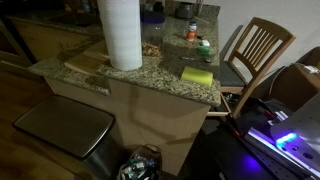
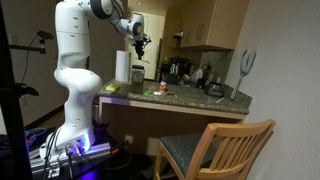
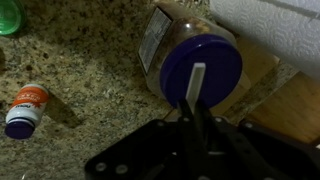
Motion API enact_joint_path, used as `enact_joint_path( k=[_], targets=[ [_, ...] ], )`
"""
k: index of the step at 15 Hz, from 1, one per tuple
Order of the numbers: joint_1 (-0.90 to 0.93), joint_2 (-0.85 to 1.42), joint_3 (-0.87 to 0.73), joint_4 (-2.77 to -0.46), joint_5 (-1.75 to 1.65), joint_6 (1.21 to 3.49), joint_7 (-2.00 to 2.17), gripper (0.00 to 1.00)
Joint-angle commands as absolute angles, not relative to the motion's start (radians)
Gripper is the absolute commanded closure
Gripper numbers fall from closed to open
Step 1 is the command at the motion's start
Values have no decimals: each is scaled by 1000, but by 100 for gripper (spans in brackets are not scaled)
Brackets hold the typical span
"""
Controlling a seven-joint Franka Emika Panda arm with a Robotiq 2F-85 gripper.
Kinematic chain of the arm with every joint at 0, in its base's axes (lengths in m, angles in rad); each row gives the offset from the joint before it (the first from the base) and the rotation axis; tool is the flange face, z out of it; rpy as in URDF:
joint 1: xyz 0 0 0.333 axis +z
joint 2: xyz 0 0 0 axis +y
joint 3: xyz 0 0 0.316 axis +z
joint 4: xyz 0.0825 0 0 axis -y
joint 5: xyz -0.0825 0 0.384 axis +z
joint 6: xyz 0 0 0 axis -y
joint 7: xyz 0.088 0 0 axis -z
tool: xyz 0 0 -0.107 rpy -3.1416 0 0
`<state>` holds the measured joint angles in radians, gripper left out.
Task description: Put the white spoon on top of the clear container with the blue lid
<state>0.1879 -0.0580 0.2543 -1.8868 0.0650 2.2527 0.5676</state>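
In the wrist view the clear container with the blue lid [image 3: 200, 62] stands on the speckled counter, directly beyond my gripper [image 3: 190, 118]. The gripper is shut on the white spoon [image 3: 195, 85]. The spoon sticks out from between the fingers and reaches over the round blue lid. I cannot tell whether the spoon touches the lid. In an exterior view the gripper [image 2: 140, 43] hangs above the counter beside the paper-towel roll [image 2: 122, 67]. The spoon is too small to make out there.
The paper-towel roll [image 3: 280, 25] and a wooden board [image 3: 272, 88] lie close behind the container. An orange-labelled jar [image 3: 25, 108] stands upright, and a green-topped item [image 3: 8, 15] is nearby. A yellow sponge [image 1: 197, 75] sits near the counter edge. A wooden chair [image 1: 257, 50] stands beside the counter.
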Motion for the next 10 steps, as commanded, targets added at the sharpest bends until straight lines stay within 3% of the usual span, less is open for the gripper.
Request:
enact_joint_path(
  k=[1, 4, 5, 10],
  targets=[
    [199, -55, 250, -1887, 63, 2258, 569, 89],
    [202, -55, 251, -1890, 63, 2267, 569, 89],
    [202, -55, 251, -1890, 63, 2268, 569, 97],
    [227, -41, 264, -1913, 97, 2312, 536, 97]
  ],
)
